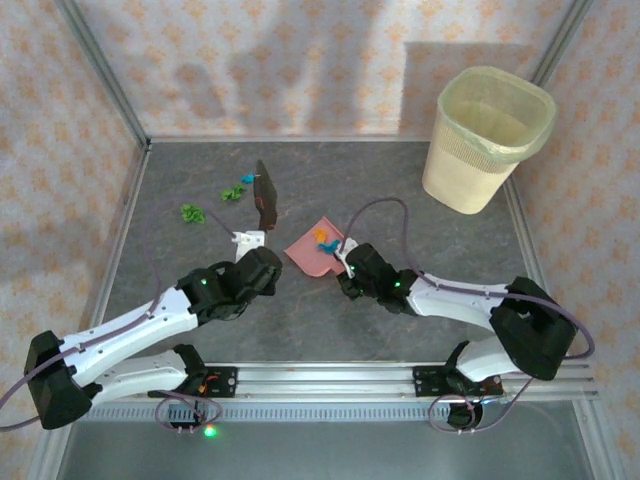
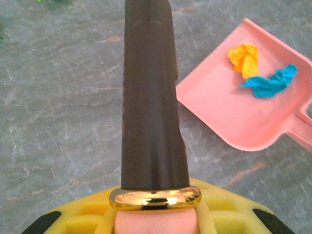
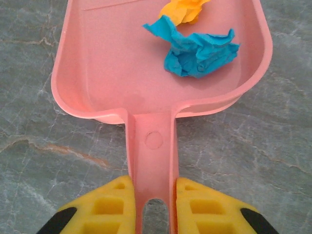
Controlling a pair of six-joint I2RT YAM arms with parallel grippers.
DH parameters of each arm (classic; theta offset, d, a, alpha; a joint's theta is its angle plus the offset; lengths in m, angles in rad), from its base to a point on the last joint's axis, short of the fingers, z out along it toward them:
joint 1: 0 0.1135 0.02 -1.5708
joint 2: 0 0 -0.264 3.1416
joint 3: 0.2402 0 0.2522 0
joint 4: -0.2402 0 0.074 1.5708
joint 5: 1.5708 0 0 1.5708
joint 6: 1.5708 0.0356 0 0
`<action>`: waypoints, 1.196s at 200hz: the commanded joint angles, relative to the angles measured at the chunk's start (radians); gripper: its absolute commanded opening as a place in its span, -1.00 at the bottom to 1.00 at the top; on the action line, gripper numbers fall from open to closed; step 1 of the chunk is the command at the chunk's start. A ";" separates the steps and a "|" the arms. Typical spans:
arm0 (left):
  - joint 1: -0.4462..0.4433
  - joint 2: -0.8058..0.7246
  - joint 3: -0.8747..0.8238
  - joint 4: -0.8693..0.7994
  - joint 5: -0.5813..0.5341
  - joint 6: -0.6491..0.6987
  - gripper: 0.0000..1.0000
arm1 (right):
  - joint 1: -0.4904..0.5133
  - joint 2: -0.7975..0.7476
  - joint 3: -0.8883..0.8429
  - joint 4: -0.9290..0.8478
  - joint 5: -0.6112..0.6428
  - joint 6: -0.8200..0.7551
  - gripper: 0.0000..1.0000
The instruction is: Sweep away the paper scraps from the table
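**Two scraps in the pan, the rest loose on the table**

Two of the paper scraps (image 1: 322,240), one orange and one teal-blue, lie touching each other inside the pink dustpan (image 1: 303,252) near the middle of the grey table (image 1: 400,330). At about ten o'clock from the pan, two green bits and a small teal bit lie loose, the teal one just beside the tip of the dark brush (image 1: 264,200). The right gripper (image 1: 347,262), at the pan's four o'clock, is clamped on its handle. The left gripper (image 1: 250,240), at the pan's nine o'clock, clenches the brush's base. A cream bin (image 1: 487,135) stands at two o'clock, well apart.
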 commanded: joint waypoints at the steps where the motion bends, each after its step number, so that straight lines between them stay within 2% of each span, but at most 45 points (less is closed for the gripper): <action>1: -0.009 -0.062 -0.041 0.147 -0.170 -0.024 -1.00 | -0.009 -0.048 -0.027 0.083 0.077 0.008 -1.00; 62: -0.009 -0.221 -0.103 0.118 -0.240 -0.048 -1.00 | -0.016 -0.098 -0.054 0.119 0.124 0.035 -1.00; 92: -0.009 -0.295 -0.128 0.097 -0.261 -0.088 -1.00 | -0.018 -0.151 -0.014 0.051 0.159 0.096 -1.00; 129: -0.009 -0.333 -0.136 0.084 -0.234 -0.121 -1.00 | -0.018 -0.219 0.090 -0.103 0.233 0.143 -1.00; 171: -0.010 -0.310 -0.119 0.061 -0.209 -0.142 -1.00 | -0.022 -0.271 0.254 -0.317 0.313 0.187 -1.00; 204: -0.010 -0.309 -0.114 0.052 -0.194 -0.148 -1.00 | -0.043 -0.249 0.487 -0.556 0.353 0.226 -1.00; 239: -0.009 -0.301 -0.109 0.047 -0.188 -0.149 -1.00 | -0.152 -0.184 0.771 -0.779 0.338 0.311 -1.00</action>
